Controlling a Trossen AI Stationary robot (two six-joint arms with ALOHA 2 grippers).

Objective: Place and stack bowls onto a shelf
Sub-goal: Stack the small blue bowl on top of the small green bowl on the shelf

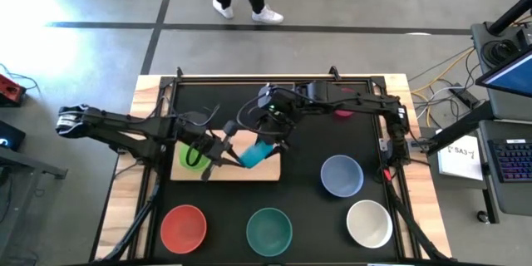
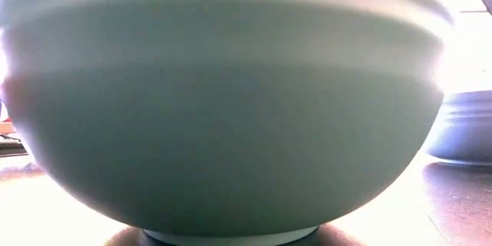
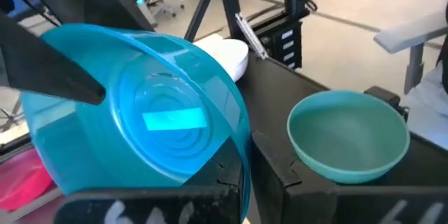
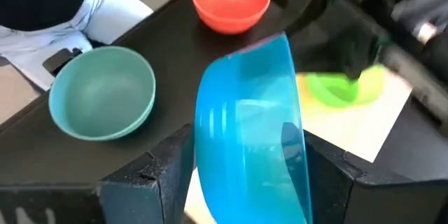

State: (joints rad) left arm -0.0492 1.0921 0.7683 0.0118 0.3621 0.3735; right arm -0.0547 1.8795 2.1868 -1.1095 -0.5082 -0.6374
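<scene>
— How's the light?
— Strong glare behind the teal bowl [image 2: 223,108] in the low view; its near side is shadowed and soft.
— Wrist views?
— Bright, the cyan bowl [image 4: 248,133] slightly blurred.

Shelf [image 1: 264,169] mostly hidden beneath both arms; magenta bowl [image 1: 343,115] largely behind the right arm.

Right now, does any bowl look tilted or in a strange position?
Yes. The cyan bowl is tipped on its side above the shelf, between the left gripper and the right gripper, not resting flat. The green bowl sits on the shelf; the teal bowl stands upright on the table.
</scene>
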